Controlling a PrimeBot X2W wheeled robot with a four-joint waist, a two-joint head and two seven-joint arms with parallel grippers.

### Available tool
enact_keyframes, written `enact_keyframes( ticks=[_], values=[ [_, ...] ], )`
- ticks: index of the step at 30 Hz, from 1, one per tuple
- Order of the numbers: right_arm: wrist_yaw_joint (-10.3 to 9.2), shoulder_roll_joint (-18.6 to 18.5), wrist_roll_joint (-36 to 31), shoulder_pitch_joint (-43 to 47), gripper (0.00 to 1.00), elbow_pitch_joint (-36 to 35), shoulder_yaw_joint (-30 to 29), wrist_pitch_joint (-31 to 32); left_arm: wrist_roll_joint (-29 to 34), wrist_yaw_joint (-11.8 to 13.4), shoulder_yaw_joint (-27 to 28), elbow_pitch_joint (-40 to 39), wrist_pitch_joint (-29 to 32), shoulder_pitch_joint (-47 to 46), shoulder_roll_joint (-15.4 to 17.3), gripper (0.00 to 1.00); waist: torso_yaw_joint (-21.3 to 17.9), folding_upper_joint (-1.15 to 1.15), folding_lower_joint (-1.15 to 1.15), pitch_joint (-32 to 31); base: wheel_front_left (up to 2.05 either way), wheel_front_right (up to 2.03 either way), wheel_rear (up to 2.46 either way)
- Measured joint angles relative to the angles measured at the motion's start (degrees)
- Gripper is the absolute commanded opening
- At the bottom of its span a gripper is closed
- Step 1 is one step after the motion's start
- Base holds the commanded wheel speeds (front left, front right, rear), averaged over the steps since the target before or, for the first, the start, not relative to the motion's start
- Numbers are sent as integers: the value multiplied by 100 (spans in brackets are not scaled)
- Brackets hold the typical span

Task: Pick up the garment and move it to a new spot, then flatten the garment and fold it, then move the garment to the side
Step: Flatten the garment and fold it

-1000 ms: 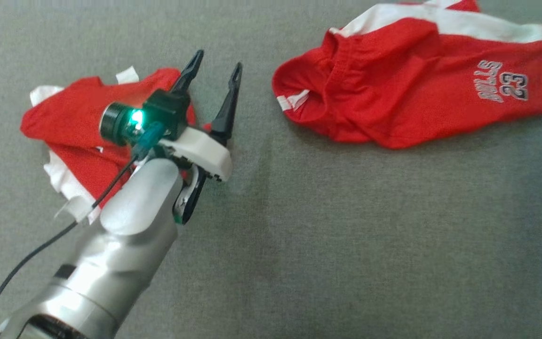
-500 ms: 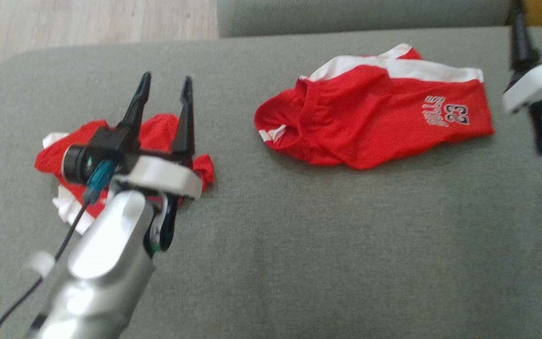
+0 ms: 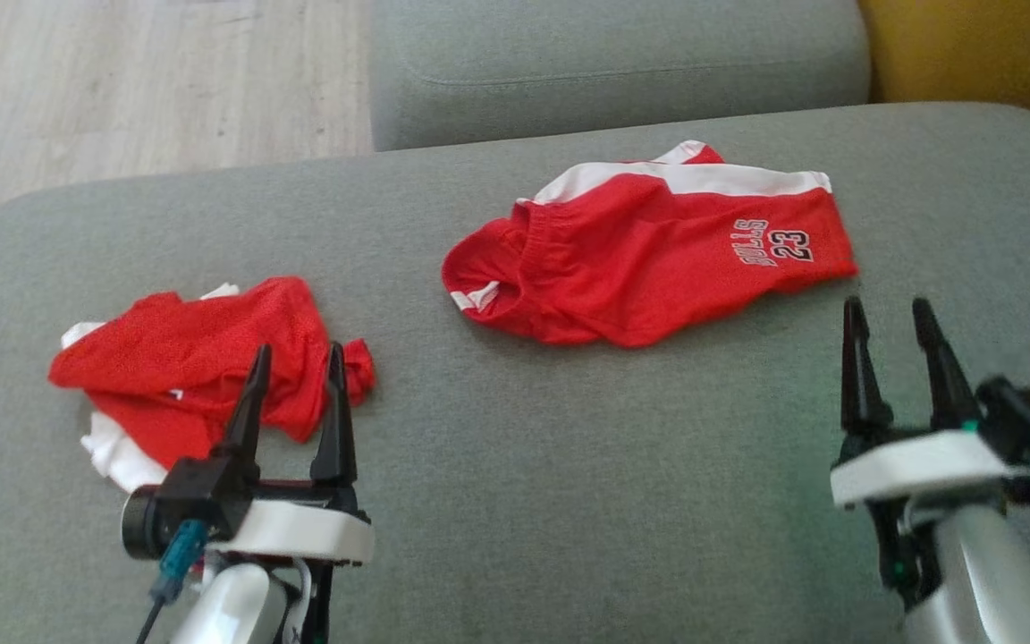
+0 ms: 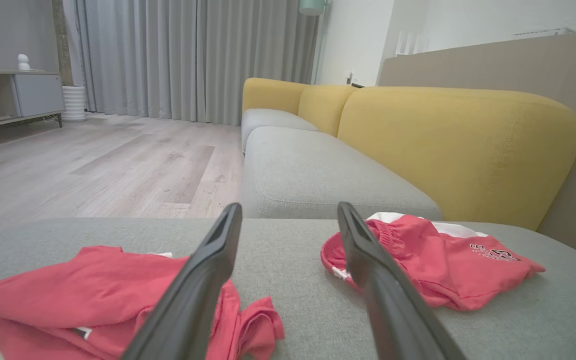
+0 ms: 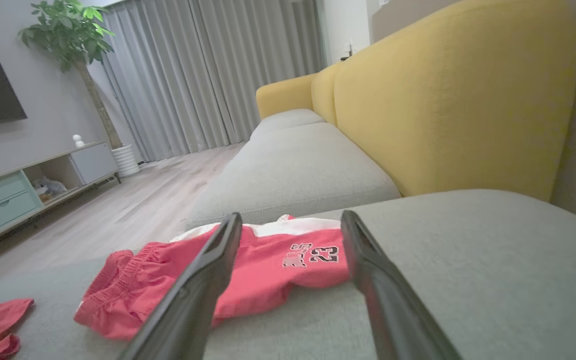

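now hovering low over the grey cushion (image 3: 569,465), left gripper (image 3: 298,351) and right gripper (image 3: 887,305) both spread wide, gripping nothing. just ahead of the right fingers, red shorts (image 3: 649,259), long axis crosswise; probably that arm's reach. by the left, a crumpled red garment (image 3: 184,358).

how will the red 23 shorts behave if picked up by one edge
Probably floppy: the red shorts lie creased and slumped on the grey cushion, so the rest would likely dangle. They look thin, so probably light for their size. Pushed, they would likely bunch up on the fabric cushion rather than slide.
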Motion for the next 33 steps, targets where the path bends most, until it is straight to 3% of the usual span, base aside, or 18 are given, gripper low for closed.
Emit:
enact_keyframes(
  ticks=[9,13,17,19,26,33],
  values=[
    [0,114,-20,343,100,-1203,34,378,237,-542,16,134,200,-661,110,100,-387,0,1,306,0,0,0],
    [0,127,146,342,100,-1415,134,385,282,-975,-158,385,925,-1657,328,100,-637,0,2,559,0,0,0],
    [0,132,326,283,100,-1507,245,355,261,-1512,-369,846,1947,-2752,546,100,-909,0,2,884,0,0,0],
    [0,133,415,216,100,-1510,359,305,116,-1659,-444,1141,2474,-3184,623,100,-1064,0,3,1039,0,0,0],
    [-1,136,713,-90,100,-1440,750,114,-542,-1808,-757,2069,3846,-4008,899,100,-1662,0,2,1542,0,0,0],
    [-1,140,928,-215,100,-1254,1027,13,-900,-1809,-856,2827,4136,-4473,1166,100,-2178,0,2,1888,0,0,0]
  ],
)
